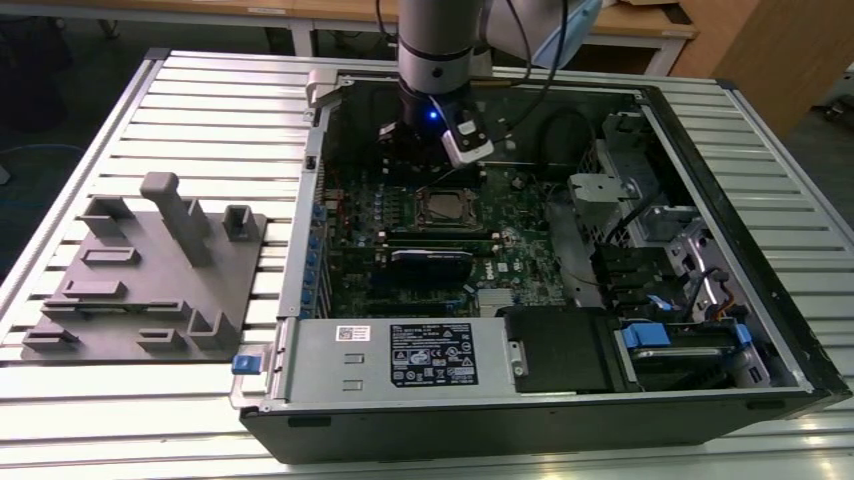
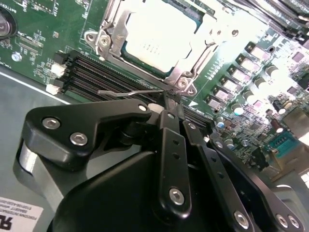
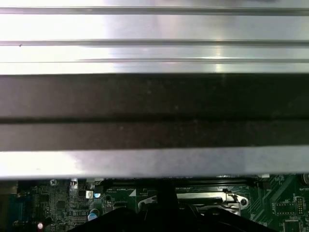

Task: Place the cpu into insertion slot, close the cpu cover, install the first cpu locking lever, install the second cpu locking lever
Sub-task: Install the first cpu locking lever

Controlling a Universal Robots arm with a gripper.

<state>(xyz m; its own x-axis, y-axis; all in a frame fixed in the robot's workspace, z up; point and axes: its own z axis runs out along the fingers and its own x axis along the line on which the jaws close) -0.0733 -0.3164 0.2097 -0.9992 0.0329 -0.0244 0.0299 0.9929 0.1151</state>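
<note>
My gripper (image 2: 170, 99) is clenched, its black fingers (image 2: 169, 121) drawn together to a narrow tip. That tip touches the thin wire lever (image 2: 129, 92) sticking out over the memory slots beside the socket; I cannot tell whether the wire is pinched between the fingers or only pressed by them.

In the second wrist view the chip (image 2: 157, 31) sits in the upper middle of the frame, flat inside the socket (image 2: 181, 79), its pale matte metal face catching the light. The cover (image 2: 115, 26), a thin bright steel frame with a cut-out middle, lies down around the chip with its screw corners showing. Black ribbed memory slots (image 2: 82, 72) run just beside the socket, on the green circuit board (image 2: 43, 29).

The exterior view gives what the wrist cameras do not: the whole open computer case (image 1: 747, 300) lying on a ribbed aluminium bench (image 1: 200, 100), my arm (image 1: 434, 40) reaching down into it near the top centre, the socket (image 1: 446, 206) just below my gripper (image 1: 447, 150), and a grey moulded fixture tray (image 1: 134, 290) at the middle left.

The first wrist view shows the black case wall (image 3: 154, 111) and bench slats across the upper frame, with the steel cover (image 3: 207, 200) at the lower edge.
</note>
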